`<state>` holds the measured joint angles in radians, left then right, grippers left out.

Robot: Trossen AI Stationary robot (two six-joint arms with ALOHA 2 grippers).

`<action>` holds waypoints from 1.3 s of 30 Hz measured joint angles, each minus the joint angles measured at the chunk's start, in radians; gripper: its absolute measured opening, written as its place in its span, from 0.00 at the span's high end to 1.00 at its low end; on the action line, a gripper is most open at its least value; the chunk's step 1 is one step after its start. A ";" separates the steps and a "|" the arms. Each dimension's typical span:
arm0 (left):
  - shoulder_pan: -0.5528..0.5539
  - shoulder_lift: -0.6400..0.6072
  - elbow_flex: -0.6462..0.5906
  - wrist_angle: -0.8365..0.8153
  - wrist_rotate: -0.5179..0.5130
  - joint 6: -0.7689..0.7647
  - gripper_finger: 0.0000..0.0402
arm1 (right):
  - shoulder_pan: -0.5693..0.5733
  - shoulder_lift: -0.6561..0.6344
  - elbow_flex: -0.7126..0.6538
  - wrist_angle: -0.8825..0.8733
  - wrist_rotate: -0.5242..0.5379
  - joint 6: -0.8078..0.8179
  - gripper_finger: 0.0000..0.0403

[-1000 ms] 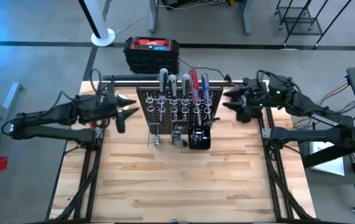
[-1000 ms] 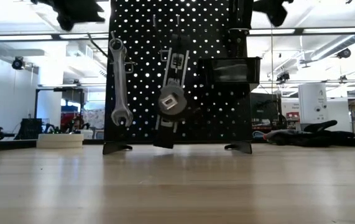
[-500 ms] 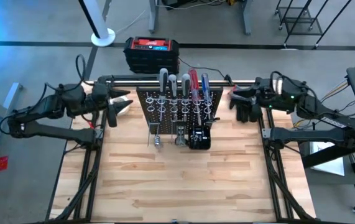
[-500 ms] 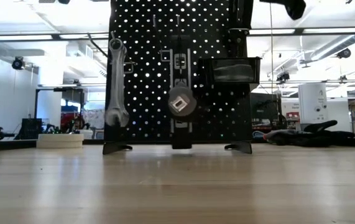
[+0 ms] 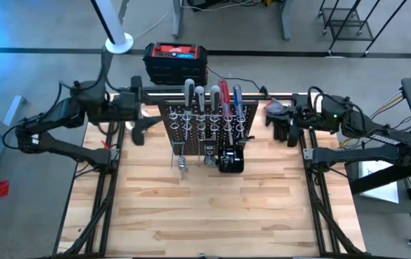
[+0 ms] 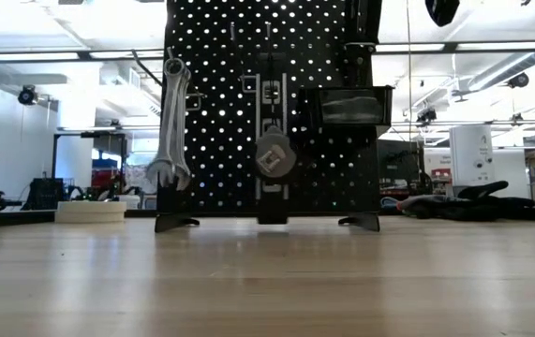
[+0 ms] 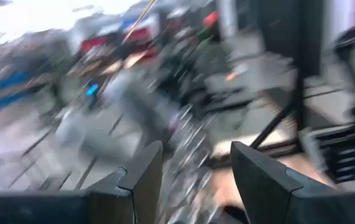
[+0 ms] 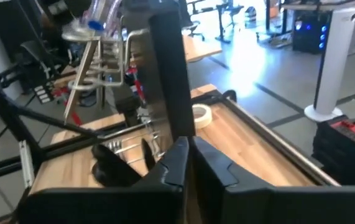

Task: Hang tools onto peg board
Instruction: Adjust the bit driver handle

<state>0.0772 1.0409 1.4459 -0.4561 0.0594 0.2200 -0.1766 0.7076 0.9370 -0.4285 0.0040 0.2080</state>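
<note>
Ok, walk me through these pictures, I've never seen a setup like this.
Two dark robot arms work at a wooden table. One camera looks straight down, one sits at table height, and one rides on each wrist. In the middle stands a black peg board holding screwdrivers, a silver wrench and a small bin. A black-and-red case sits beyond the table. The left gripper is open and empty beside the board; the right gripper is shut, holding nothing, on the other side.
</note>
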 joint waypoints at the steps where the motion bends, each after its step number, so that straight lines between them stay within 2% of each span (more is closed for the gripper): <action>1: 0.000 0.013 0.028 0.005 0.038 0.010 0.56 | 0.006 -0.001 -0.002 -0.009 0.001 0.002 0.99; 3: -0.001 0.035 0.075 0.003 0.065 0.027 0.56 | 0.020 0.000 -0.009 -0.023 0.016 0.016 0.99; 9: 0.000 0.094 0.143 0.000 0.049 0.075 0.60 | 0.056 0.002 -0.010 -0.040 0.071 0.020 1.00; 13: 0.000 0.132 0.145 0.022 0.080 0.107 0.61 | 0.082 0.002 -0.010 -0.040 0.076 0.020 1.00; 32: 0.007 0.245 0.146 0.194 0.089 0.067 0.61 | 0.092 0.003 -0.010 -0.040 0.084 0.035 1.00; 39: 0.067 0.271 0.146 0.249 0.086 -0.005 0.61 | 0.094 0.003 -0.011 -0.041 0.103 0.050 1.00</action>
<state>0.1442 1.3116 1.5917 -0.2068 0.1452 0.2149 -0.0826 0.7105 0.9264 -0.4693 0.1074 0.2576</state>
